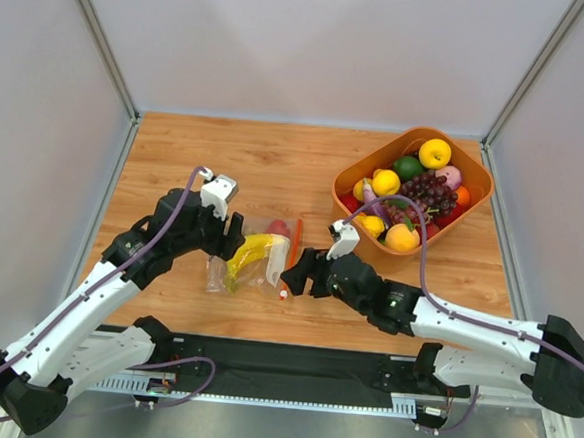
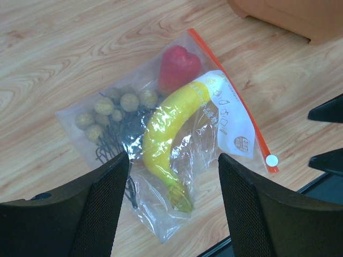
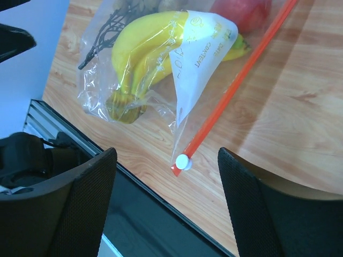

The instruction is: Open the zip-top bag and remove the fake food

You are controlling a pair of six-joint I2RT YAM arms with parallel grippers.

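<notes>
Left wrist view is showing the left end effector (image 2: pixel 174 160) spread wide, gripping nothing and hanging over the zip-top bag (image 2: pixel 201 136) without touching it. Right wrist view is showing the right end effector (image 3: pixel 167 155) equally wide and empty, hanging just beside the bag's near corner, where one white slider (image 3: pixel 183 161) is sitting at the end of the red-orange zip strip (image 3: pixel 236 85).

One bag is lying flat on the desk (image 1: pixel 276 163) between the two arms, zipped shut. Inside it are lying one yellow banana bunch (image 2: pixel 166 134), one red peach-like fruit (image 2: pixel 179 67) and one cluster of roughly seven tan balls (image 2: pixel 112 110) on dark stems.

From above, the zip strip is running from far to near along the bag's right edge, facing the right arm, and the banana bunch is lying diagonally, its stem end toward the near-left. An orange basket (image 1: pixel 475 177) of other fruit is sitting well apart at the far right
</notes>
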